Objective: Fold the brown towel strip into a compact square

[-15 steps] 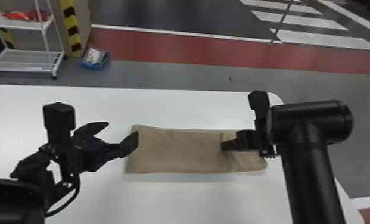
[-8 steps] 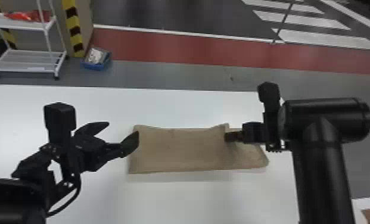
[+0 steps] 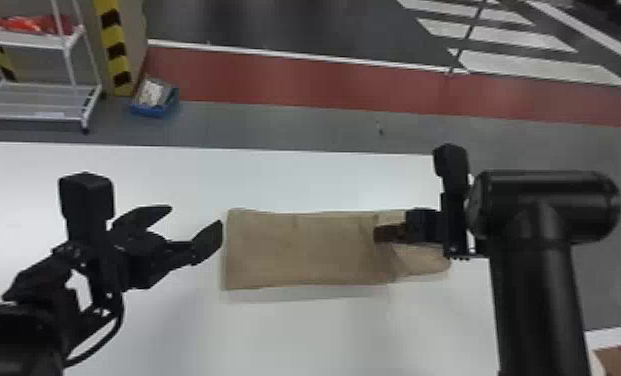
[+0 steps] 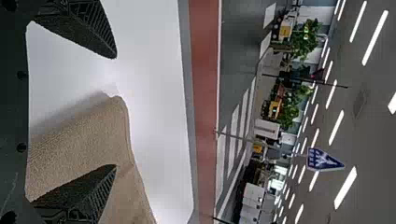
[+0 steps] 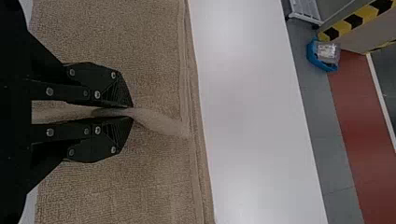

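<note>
1. My left tool [image 3: 195,219] stands open, beside the left end of the brown towel strip [image 3: 299,250].
2. My right tool [image 5: 130,113] is closed on its raised ridge — soft cloth, probably light, so it may sag.
3. It lies on the white surface [image 3: 324,335]; toward the far edge, I should pinch all layers together.
</note>
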You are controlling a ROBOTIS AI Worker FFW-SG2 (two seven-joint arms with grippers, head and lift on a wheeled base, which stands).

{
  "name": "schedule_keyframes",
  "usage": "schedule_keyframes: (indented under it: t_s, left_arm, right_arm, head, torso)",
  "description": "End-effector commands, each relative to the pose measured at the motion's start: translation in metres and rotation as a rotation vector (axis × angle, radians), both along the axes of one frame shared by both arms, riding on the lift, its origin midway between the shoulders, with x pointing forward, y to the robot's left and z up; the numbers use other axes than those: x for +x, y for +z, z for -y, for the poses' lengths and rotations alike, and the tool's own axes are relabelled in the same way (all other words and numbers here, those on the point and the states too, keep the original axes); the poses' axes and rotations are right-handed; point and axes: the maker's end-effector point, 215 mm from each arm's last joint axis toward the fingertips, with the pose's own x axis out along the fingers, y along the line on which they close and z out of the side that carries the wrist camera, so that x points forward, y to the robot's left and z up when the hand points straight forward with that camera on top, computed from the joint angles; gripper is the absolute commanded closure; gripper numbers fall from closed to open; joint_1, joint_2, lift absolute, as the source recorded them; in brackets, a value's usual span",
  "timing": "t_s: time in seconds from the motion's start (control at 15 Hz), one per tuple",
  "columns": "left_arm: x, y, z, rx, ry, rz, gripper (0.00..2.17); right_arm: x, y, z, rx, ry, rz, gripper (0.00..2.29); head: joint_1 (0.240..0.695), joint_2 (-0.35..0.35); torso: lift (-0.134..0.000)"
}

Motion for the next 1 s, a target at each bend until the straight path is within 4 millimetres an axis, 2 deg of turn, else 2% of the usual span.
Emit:
schedule_keyframes:
  t_s: [0.0, 0.07, 0.13, 0.27, 0.33, 0.4, 0.53, 0.67, 0.73, 0.93]
  left_arm:
    - [0.001, -0.001, -0.003, 0.001, 0.005, -0.002, 0.04]
    - [0.001, -0.001, -0.003, 0.001, 0.006, -0.002, 0.04]
    - [0.001, -0.001, -0.004, 0.001, 0.008, -0.002, 0.04]
    - [0.001, -0.001, -0.006, -0.001, 0.009, -0.002, 0.04]
    - [0.001, -0.001, -0.009, -0.003, 0.011, -0.003, 0.04]
    - [0.0, -0.002, -0.009, -0.005, 0.009, -0.005, 0.04]
    - [0.0, -0.004, -0.007, -0.004, 0.004, -0.006, 0.04]
    - [0.0, -0.004, -0.004, -0.005, -0.001, -0.006, 0.04]
    - [-0.001, -0.004, -0.005, -0.005, 0.001, -0.008, 0.04]
    - [-0.001, -0.006, -0.008, -0.004, 0.007, -0.011, 0.04]
  right_arm:
    - [0.003, 0.004, -0.017, 0.017, 0.023, 0.004, 1.0]
    - [0.011, 0.022, -0.02, 0.027, 0.024, 0.048, 1.0]
    - [0.02, 0.048, -0.015, 0.04, 0.015, 0.111, 1.0]
    - [0.028, 0.088, 0.01, 0.066, -0.024, 0.205, 1.0]
    - [0.023, 0.087, 0.027, 0.075, -0.052, 0.207, 1.0]
    - [0.018, 0.08, 0.031, 0.068, -0.056, 0.191, 1.0]
    - [-0.002, 0.028, 0.035, 0.058, -0.067, 0.073, 1.0]
    - [-0.011, -0.001, 0.032, 0.046, -0.068, 0.0, 1.0]
    - [-0.012, -0.007, 0.03, 0.041, -0.065, -0.019, 1.0]
    - [-0.012, -0.007, 0.033, 0.042, -0.073, -0.019, 1.0]
  head:
    - [0.695, -0.215]
    - [0.695, -0.204]
    - [0.695, -0.196]
    - [0.695, -0.187]
    - [0.695, -0.188]
    - [0.695, -0.194]
    - [0.695, -0.225]
    - [0.695, -0.235]
    - [0.695, -0.238]
    - [0.695, -0.24]
  torso:
    - [-0.124]
    - [-0.124]
    - [-0.124]
    - [-0.124]
    - [-0.124]
    - [-0.124]
    - [-0.124]
    - [-0.124]
    - [-0.124]
    - [-0.124]
